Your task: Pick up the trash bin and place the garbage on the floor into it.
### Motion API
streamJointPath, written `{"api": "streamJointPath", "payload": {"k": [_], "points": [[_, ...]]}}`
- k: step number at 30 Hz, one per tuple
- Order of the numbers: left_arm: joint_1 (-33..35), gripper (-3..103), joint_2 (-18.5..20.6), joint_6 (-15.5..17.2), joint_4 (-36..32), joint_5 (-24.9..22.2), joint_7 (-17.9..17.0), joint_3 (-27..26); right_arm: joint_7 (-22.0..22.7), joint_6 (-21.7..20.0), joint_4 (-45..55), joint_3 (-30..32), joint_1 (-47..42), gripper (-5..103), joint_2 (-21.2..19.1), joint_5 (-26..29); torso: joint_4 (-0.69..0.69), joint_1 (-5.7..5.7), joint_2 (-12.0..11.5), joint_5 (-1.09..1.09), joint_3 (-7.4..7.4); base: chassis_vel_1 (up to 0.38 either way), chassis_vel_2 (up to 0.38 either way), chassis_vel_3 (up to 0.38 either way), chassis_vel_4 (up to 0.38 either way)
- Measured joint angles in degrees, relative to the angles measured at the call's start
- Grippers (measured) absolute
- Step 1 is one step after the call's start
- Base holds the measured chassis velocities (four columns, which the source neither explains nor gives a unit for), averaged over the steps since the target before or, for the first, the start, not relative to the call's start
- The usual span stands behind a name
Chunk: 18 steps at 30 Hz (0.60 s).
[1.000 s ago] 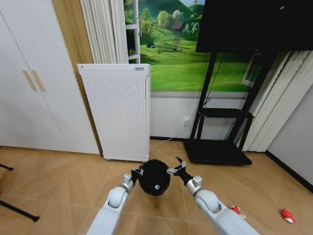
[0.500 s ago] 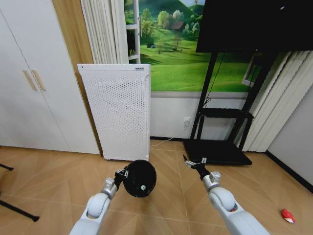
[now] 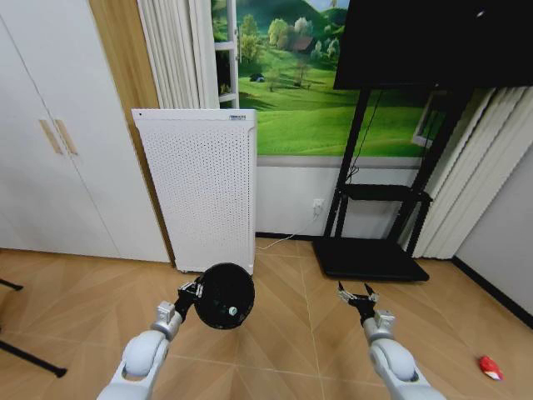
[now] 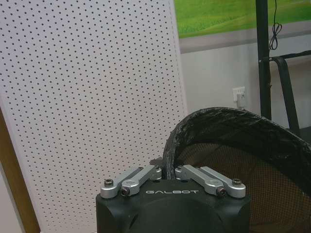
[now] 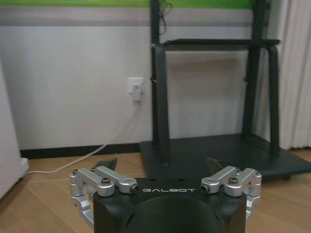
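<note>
Left gripper [image 3: 193, 293]: you have it raised in front of the white perforated appliance [image 3: 202, 200], left of centre in the head view. Its fingers are pinched on the bin's rim; in the left wrist view the rim sits right between the two metal finger links [image 4: 171, 174].

Trash bin [image 3: 225, 296]: you're holding it off the floor, with its round open mouth facing up toward the head camera. In the left wrist view [image 4: 233, 160] you see the open mouth, with a black liner over the rim and a dark mesh inside.

Right gripper [image 3: 356, 293]: out to the right of the bin and well apart from it, pointing toward the black stand. Fingers spread wide, nothing between them; same in the right wrist view [image 5: 165, 165], where both tips stand far apart.

Garbage: one red-and-white wrapper [image 3: 490, 367] lies on the floor at the far right of the head view, well away from both grippers. I can't spot the other pieces.

Floor [image 3: 83, 300]: light wood herringbone, with dark skirting along the right wall.

Black stand [image 3: 371, 250]: low shelf and flat base against the wall, under the dark screen [image 3: 433, 42], straight ahead of your right gripper.

Wall socket [image 5: 136, 87]: white plug in it, with the cable trailing down to the floor.
</note>
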Motion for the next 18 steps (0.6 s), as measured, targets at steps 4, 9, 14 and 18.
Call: {"api": "streamJointPath", "payload": {"k": [4, 9, 14, 18], "points": [[0.5, 6, -0.1, 0.0, -0.3, -0.3, 0.0, -0.6, 1.5, -0.7, -0.3, 1.7, -0.8, 100, 1.6, -0.5, 0.0, 0.0, 0.0, 0.01, 0.0, 0.0, 0.0, 0.0, 0.0], [0.7, 6, -0.4, -0.1, -0.2, -0.4, 0.0, -1.1, 3.7, -1.9, 0.1, 3.1, -1.2, 100, 3.0, -1.6, 0.0, 0.0, 0.0, 0.01, 0.0, 0.0, 0.0, 0.0, 0.0], [0.5, 6, -1.2, -0.2, 0.2, -0.1, 0.1, -0.9, 3.7, -2.0, 0.3, 2.7, -0.4, 100, 3.0, -0.6, 0.0, 0.0, 0.0, 0.01, 0.0, 0.0, 0.0, 0.0, 0.0], [0.5, 6, -1.5, -0.2, 0.3, 0.3, 0.1, -0.6, 3.7, -2.0, -0.1, 2.4, 0.0, 100, 3.0, -0.4, 0.01, 0.0, 0.0, 0.0, 0.01, 0.0, 0.0, 0.0, 0.0]]}}
